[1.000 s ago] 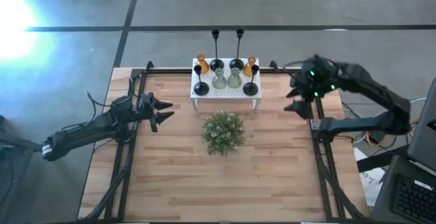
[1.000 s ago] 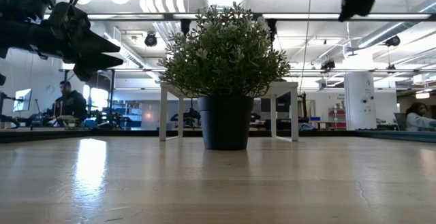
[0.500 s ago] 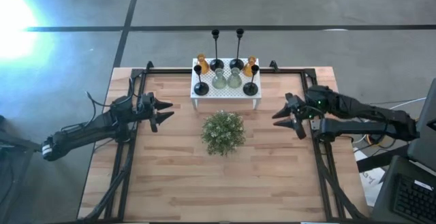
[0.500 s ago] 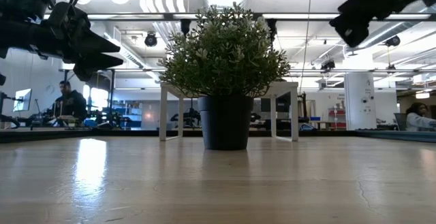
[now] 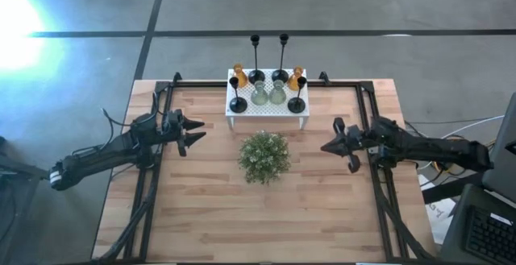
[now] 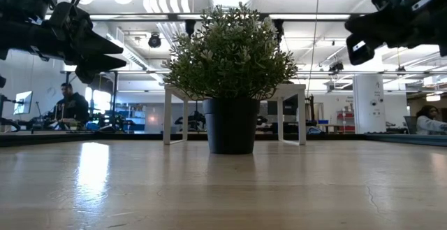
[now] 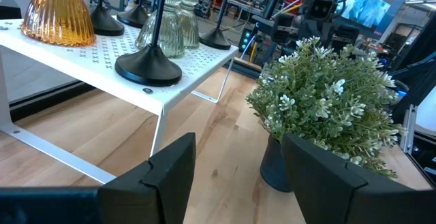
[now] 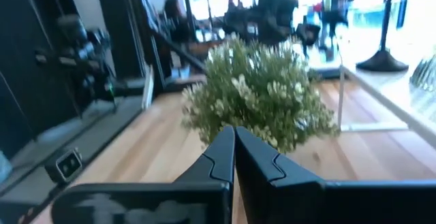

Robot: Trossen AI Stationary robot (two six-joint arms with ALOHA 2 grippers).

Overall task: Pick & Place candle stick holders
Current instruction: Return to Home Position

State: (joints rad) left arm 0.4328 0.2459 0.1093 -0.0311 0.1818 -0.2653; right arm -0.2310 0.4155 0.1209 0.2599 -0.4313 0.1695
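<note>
Your holders (image 5: 277,94) are all eight on the white stand (image 5: 268,110), which sits at the middle of the far edge of the desk (image 5: 242,225). Amber pair (image 5: 239,75) at the back outer corners, tall black pair (image 5: 256,76) between them. Green glass pair (image 5: 260,95) side by side in the middle, short black pair (image 5: 238,101) at the front outer sides. All upright. The plant (image 5: 264,155) stands on the desk just in front of the stand, not touching it.

Your left arm (image 5: 113,151) lies over the desk's left side, pointing in toward the plant, tip apart from it. Left jaws open, nothing between them. The left wrist view shows a wide gap between the two fingers (image 7: 170,176), and beyond them a stand corner with one amber holder, a short black base and the plant.

Your right arm (image 5: 423,146) reaches in from the right side, level with the plant, tip near it but apart. Right jaws closed, fingers (image 8: 218,159) pressed together, holding nothing. The plant is dead ahead in the right wrist view.

Low view: both arms hang above the desk, left one upper left, right one upper right, neither touching the wood. The pot (image 6: 230,125) is in the centre with the stand's legs behind it. A person (image 6: 70,105) sits far left in the room behind, and another person (image 6: 427,118) is at the right edge.
</note>
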